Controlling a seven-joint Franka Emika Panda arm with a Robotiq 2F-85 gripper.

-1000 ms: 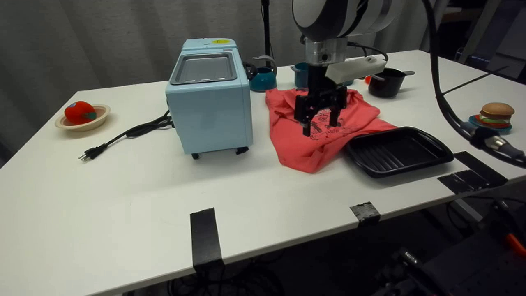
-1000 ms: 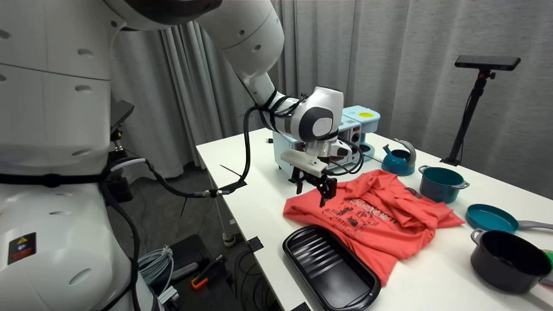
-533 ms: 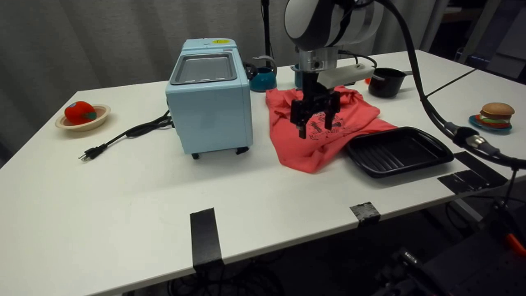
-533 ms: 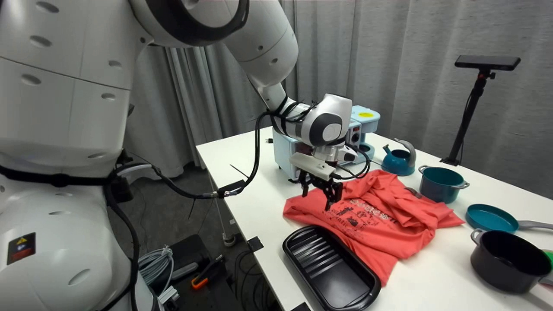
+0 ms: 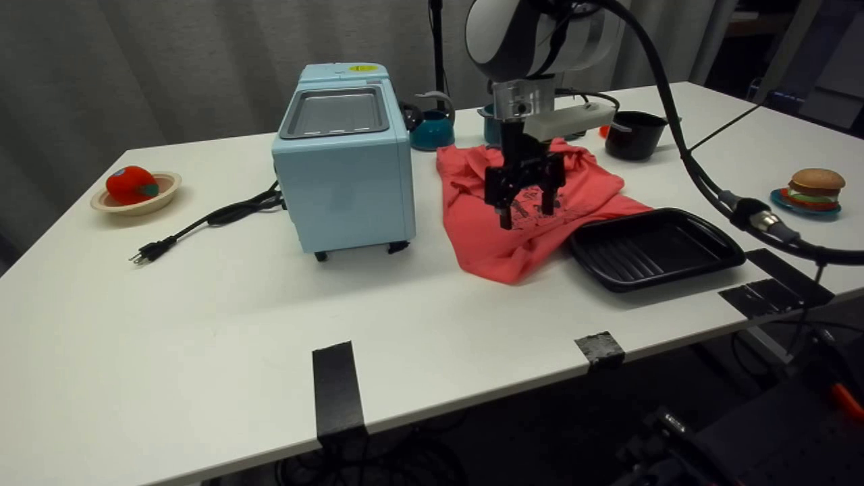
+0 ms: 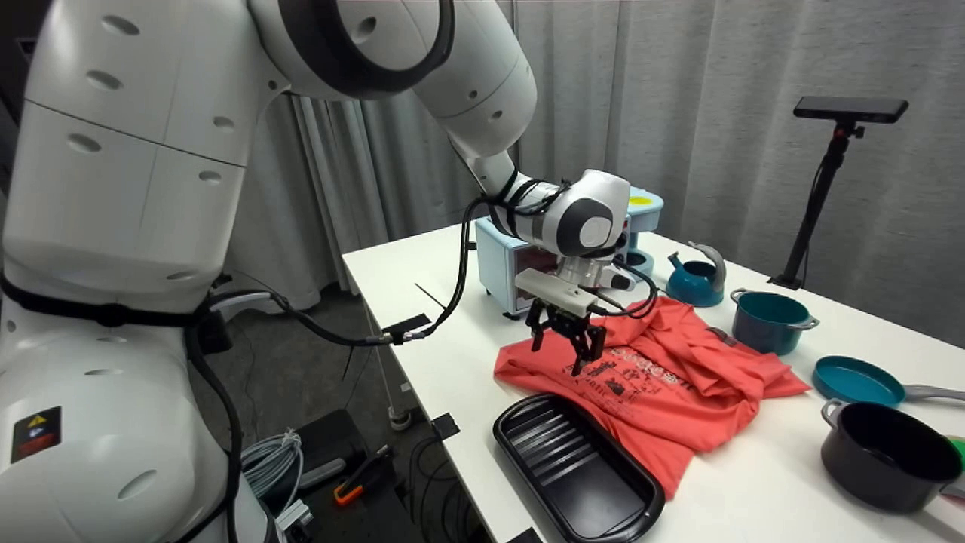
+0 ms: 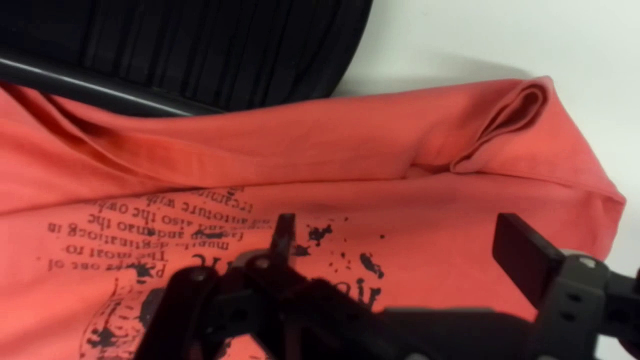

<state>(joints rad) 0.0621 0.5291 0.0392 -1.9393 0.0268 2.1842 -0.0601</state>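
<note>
The gripper point(image 7: 400, 240) hangs over a coral-red cloth point(image 7: 310, 145), its fingers spread wide with nothing pinched between them; the tips look to be just above the fabric, apart from it. The cloth, printed with black lettering and probably a shirt, lies on the white table point(image 5: 236, 358). Judged by its lie, it is only partly spread: the printed stretch beneath the fingers is fairly flat, while a strip along its edge is turned over into a loose curl near the corner, and bunched folds farther across are left rumpled. No hold on it is in place, and no part is lifted. Beside the turned strip sits a black ridged tray point(image 6: 580, 467), its rim against the cloth or nearly so, likewise ungripped. Near the cloth stands a light-blue appliance point(image 5: 344, 182); past the bunched folds, in an exterior view, are a kettle point(image 6: 693, 283), a teal pot point(image 6: 761, 332), a teal pan point(image 6: 859, 381) and a dark pot point(image 6: 867, 475). Well apart are a bowl point(image 5: 135, 208) holding a tomato-like red thing point(image 5: 131, 184) and a burger point(image 5: 815, 187) on a small plate point(image 5: 806, 210).
</note>
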